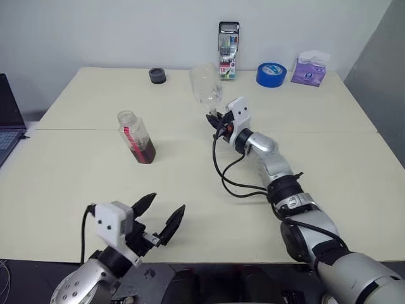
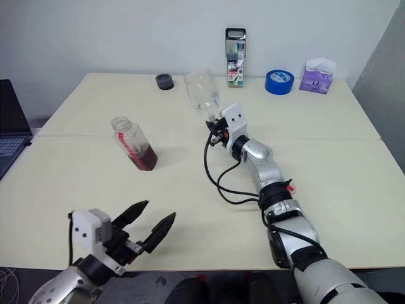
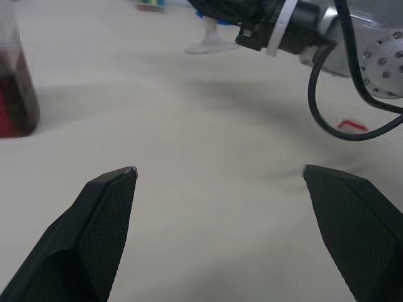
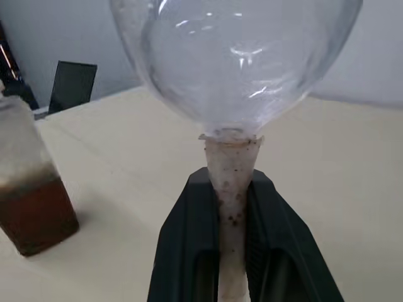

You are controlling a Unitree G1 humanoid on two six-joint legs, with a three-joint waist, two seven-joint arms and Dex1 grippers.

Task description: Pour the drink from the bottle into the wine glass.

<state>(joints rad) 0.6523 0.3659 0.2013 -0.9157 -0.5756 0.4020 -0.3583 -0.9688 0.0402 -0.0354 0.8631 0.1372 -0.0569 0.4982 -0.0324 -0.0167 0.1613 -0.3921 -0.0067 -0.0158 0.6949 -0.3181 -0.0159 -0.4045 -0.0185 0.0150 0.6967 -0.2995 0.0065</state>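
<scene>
Small squarish clear plastic bottle [image 1: 136,137] with red-and-white label strip stands uncapped on the cream tabletop [image 1: 76,183], left of centre; dark reddish-brown drink [image 1: 145,152] fills only its lower part. Clear stemmed wine glass [image 1: 206,84] stands right of the bottle and farther back, bowl empty. Right gripper [image 4: 232,207] is clenched on the glass stem just under the bowl, fingers either side; judged a hold to move the glass and set it down before pouring. Left gripper [image 1: 163,215] hangs at the near edge, jaws spread wide, grasping nothing, well apart from the bottle; judged next to reach for it. Far edge: black round cap [image 1: 157,76], tall marker pack [image 1: 228,50], blue tape roll [image 1: 271,75], purple tissue pack [image 1: 309,68], all away from the work zone.
</scene>
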